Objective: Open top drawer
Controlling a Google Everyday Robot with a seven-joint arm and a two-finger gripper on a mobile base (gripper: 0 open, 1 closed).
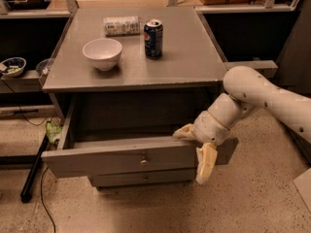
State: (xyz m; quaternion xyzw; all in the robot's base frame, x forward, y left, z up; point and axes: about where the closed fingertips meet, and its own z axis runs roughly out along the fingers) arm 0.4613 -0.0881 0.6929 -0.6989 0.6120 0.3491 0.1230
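The top drawer (112, 160) of the grey cabinet stands pulled out, and its deep grey box shows dark and empty. A small metal knob (144, 159) sits at the centre of its front. My gripper (196, 147) is at the right end of that front and is open. One finger (183, 132) lies over the panel's top edge, while the other finger (205, 163) hangs down in front of the panel. The white arm (262, 98) reaches in from the right.
On the cabinet top (194, 57) stand a white bowl (102, 53), a blue soda can (153, 38) and a lying packet (121, 25). A narrower drawer front (146, 179) shows below. A black stand leg (33, 173) and cable lie on the floor at left. A shelf with a bowl (11, 66) is at far left.
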